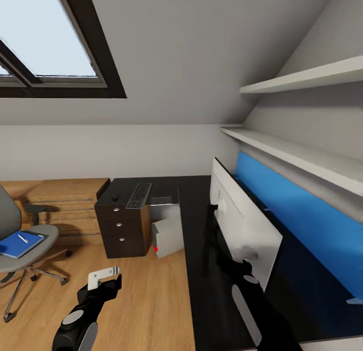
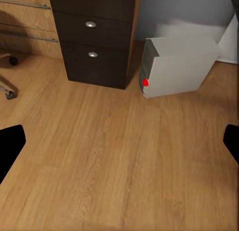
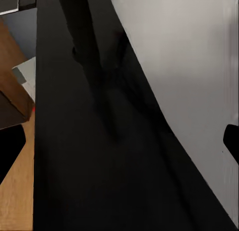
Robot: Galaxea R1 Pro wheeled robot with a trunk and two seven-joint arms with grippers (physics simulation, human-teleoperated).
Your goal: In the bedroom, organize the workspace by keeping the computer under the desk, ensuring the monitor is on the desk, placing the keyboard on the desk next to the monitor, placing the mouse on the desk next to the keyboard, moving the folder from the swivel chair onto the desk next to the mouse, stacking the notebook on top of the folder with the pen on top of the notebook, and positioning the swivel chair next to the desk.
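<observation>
a: from the head, what do you see?
b: your monitor (image 1: 245,221) stands on the desk (image 1: 201,270); the keyboard (image 1: 139,194) lies at its far end, the computer (image 1: 167,236) under it. the folder (image 1: 19,244) rests on the swivel chair (image 1: 22,240).
a: left wrist?
b: your left gripper (image 2: 119,146) is spread open over the floor near the computer (image 2: 177,66).
a: right wrist?
b: your right gripper (image 3: 119,146) is released above the desk (image 3: 89,156), beside the monitor (image 3: 184,66).

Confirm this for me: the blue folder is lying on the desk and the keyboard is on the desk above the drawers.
Not quite. The folder lies on the seat of the swivel chair, not on the desk, as the head view shows. The keyboard is indeed on the desk above the drawers.
</observation>
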